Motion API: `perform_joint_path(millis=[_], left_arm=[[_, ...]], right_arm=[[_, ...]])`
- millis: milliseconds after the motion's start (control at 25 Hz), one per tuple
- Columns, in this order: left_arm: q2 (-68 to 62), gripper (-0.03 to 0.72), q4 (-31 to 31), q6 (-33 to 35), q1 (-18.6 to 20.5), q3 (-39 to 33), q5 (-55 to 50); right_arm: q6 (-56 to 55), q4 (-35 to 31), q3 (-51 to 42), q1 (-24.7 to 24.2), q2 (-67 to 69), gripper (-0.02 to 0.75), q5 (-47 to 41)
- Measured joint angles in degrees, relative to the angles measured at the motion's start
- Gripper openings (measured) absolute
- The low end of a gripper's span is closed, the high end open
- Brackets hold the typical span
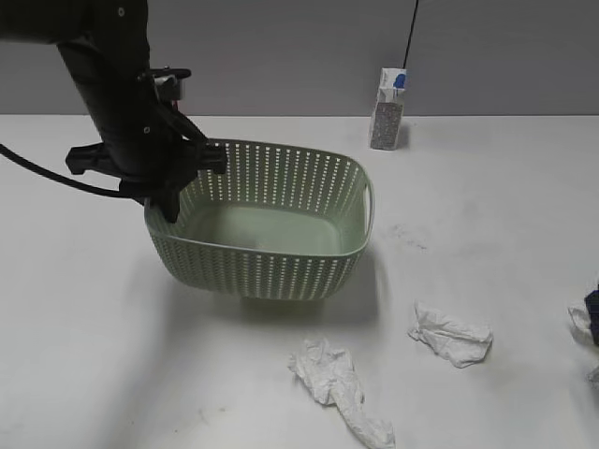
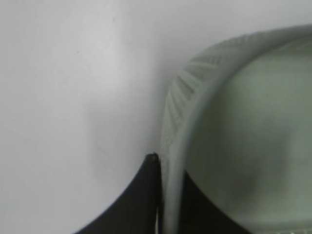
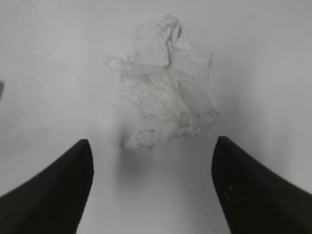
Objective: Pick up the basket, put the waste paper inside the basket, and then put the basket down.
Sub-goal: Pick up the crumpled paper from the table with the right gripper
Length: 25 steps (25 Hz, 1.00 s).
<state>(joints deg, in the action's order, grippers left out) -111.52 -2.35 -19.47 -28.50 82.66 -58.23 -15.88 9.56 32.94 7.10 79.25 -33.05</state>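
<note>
The pale green basket [image 1: 281, 262] is held slightly raised and tilted at the table's middle and casts a shadow below. It is empty. My left gripper [image 1: 174, 198] is shut on its left rim; in the left wrist view the jaws [image 2: 168, 168] pinch the basket's wall [image 2: 234, 122]. One crumpled waste paper wad [image 1: 451, 335] lies right of the basket, and a longer twisted one [image 1: 342, 383] lies in front. My right gripper [image 3: 151, 146] is open above the table, just short of another wad [image 3: 165, 83]. In the exterior view it shows only as a dark bit at the right edge [image 1: 592, 304].
A small white-grey carton with a blue mark [image 1: 388, 110] stands upright at the back, right of the basket. A scrap of white paper [image 1: 580, 320] shows at the right edge. The table top is white, with a grey wall behind it.
</note>
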Motion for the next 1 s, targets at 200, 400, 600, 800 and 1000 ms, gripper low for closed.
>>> perform_joint_path(millis=[200,400,600,800,1000], left_arm=[[0.0,0.005,0.11,0.0,1.09,0.0,0.2],[0.0,0.005,0.32,0.0,2.29,0.0,0.32],[0.0,0.005,0.32,-0.05,2.29,0.0,0.64],[0.0,0.005,0.27,-0.05,2.29,0.0,0.71],[0.0,0.005,0.22,-0.05,2.29,0.0,0.71]], right_arm=[[-10.18,10.81,0.0,0.0,8.69,0.56,4.12],[-15.78,15.43,0.06,-0.05,12.39,0.478,7.33],[-11.67,9.46,0.06,-0.05,14.75,0.267,10.53],[-7.79,6.75,0.25,-0.05,14.26,0.024,11.19],[9.47,-8.12,3.94,3.11,6.23,0.006,11.5]])
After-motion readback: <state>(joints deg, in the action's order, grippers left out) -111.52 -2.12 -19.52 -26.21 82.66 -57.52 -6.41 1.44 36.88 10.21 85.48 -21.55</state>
